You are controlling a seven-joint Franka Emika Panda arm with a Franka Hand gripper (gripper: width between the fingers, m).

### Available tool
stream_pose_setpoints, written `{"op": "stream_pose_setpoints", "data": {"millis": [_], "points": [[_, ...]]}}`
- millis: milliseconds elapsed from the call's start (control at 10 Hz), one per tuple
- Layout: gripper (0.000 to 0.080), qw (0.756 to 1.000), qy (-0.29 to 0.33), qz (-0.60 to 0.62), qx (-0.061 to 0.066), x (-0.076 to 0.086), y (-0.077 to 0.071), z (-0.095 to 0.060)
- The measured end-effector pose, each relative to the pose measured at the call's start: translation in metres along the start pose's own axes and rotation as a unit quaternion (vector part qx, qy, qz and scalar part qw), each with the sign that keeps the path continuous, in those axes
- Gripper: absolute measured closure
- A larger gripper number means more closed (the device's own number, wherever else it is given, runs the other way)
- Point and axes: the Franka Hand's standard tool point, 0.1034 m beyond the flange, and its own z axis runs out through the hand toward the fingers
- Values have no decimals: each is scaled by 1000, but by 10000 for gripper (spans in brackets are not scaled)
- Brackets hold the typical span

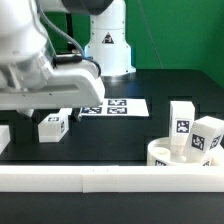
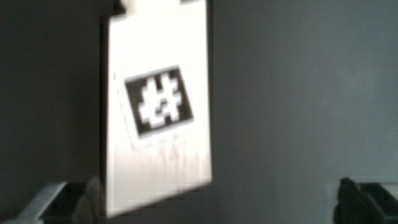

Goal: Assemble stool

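A white stool leg (image 1: 53, 126) with a black-and-white tag lies on the black table at the exterior view's left. My gripper (image 1: 50, 108) hovers just above it, largely hidden by the arm. In the wrist view the leg (image 2: 160, 110) fills the middle as a long white block with its tag facing up. My gripper (image 2: 217, 205) is open, with the leg's near end close to one fingertip (image 2: 63, 205) and apart from the other. The round seat (image 1: 160, 156) sits at the right front, with two more legs (image 1: 181, 122) (image 1: 208, 135) standing at it.
The marker board (image 1: 112, 105) lies flat in the middle of the table. A long white rail (image 1: 80, 178) runs along the front edge. The robot's base (image 1: 108, 45) stands at the back.
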Motion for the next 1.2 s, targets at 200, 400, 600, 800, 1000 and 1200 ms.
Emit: {"op": "stream_pose_setpoints", "data": {"millis": [200,400,600,800,1000,1200], "points": [[150,996,-93,2,6,3,7,5],[150,983,-185,1,14,-6,4,15],[150,983,-185,-2,8,8,6,18],[150,984,-179,-2,8,10,7,19],[150,985,-173,3,4,12,8,20],[193,985,-170,6,-1,11,11,22]]}}
